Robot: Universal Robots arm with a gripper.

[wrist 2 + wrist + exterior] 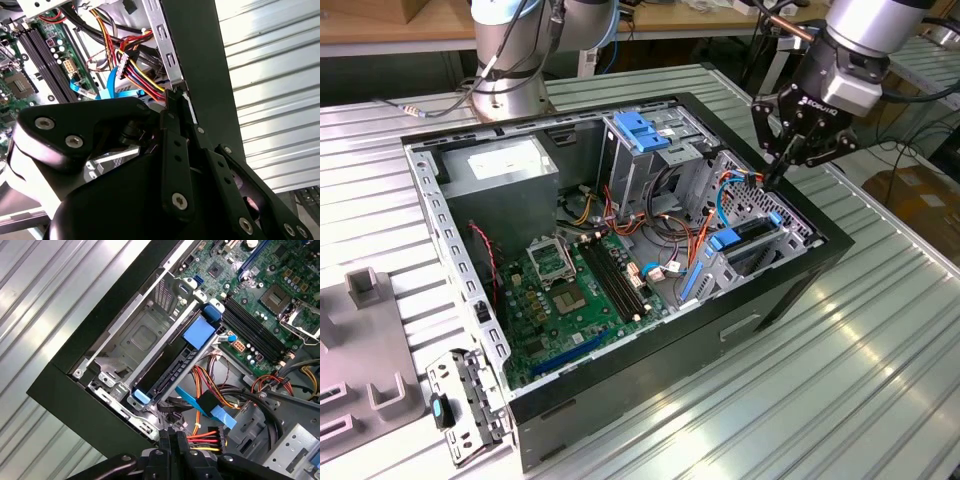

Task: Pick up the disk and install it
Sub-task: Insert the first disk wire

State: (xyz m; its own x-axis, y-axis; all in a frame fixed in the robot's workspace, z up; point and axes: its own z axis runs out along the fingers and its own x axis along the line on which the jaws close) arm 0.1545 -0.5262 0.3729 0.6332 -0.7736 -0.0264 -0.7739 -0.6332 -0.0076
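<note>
first wrist view: dark disk [172, 371] w/ blue rails sits in bay, jaws [172, 439] nearly closed, holding wires.

**Drive seated in bay of open computer case**

The disk [172, 371], a dark slab edged by blue rails with tabs at both ends, lies in a grey metal drive bay [135, 337] just inside the black case wall [75, 395]. The gripper [177, 437] holds a bundle of red, yellow and black wires [212, 385] between its fingers. The green motherboard [260, 285] lies beyond; ribbed metal tabletop [45, 295] surrounds the case.
</note>
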